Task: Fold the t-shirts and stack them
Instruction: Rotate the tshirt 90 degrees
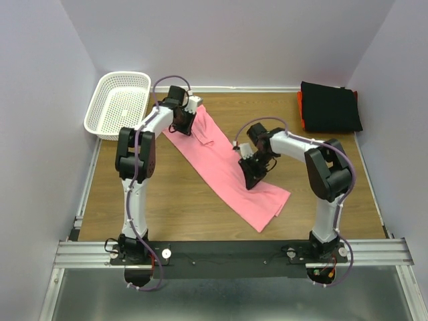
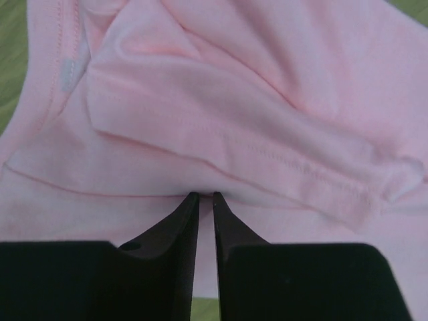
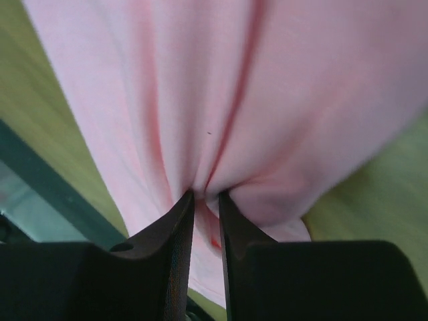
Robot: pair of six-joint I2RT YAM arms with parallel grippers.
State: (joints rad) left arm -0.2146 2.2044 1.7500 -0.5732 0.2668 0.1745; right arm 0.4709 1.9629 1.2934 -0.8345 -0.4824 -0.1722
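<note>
A pink t-shirt (image 1: 227, 167) lies stretched in a long diagonal band across the wooden table, from far left to near right. My left gripper (image 1: 182, 120) is shut on its far end; in the left wrist view the fingertips (image 2: 194, 200) pinch a fold of pink cloth (image 2: 234, 120) near a stitched hem. My right gripper (image 1: 253, 175) is shut on the shirt's near part; in the right wrist view the cloth (image 3: 221, 100) bunches into creases at the fingertips (image 3: 187, 199). A folded stack with a black shirt (image 1: 330, 107) on top lies at the far right corner.
A white mesh basket (image 1: 119, 102) stands at the far left corner. White walls close the table on three sides. The metal rail (image 1: 227, 253) with the arm bases runs along the near edge.
</note>
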